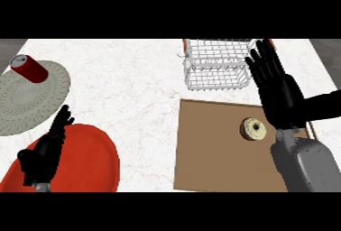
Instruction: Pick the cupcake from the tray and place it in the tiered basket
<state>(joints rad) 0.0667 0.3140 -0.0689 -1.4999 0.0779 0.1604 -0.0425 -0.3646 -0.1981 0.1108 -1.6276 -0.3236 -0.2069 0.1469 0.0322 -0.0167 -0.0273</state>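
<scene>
The white marbled bench (133, 90) carries four containers. The flat brown rectangular tray (213, 153) holds one item: the small round cupcake with pale frosting (253, 128), lying near the tray's right side. The white wire tiered basket (216, 65) stands just beyond the tray's far edge; nothing shows in its visible tier. The round grey woven mat (30, 99) at the left bears a red cylindrical can (29, 68) near its far edge. The red oval plate (86, 158) holds nothing visible.

The right robot hand (276, 88) hovers with fingers straight, spanning the basket's right side and the tray's far right corner, holding nothing. The left robot hand (47, 151) rests open over the red plate, fingers up.
</scene>
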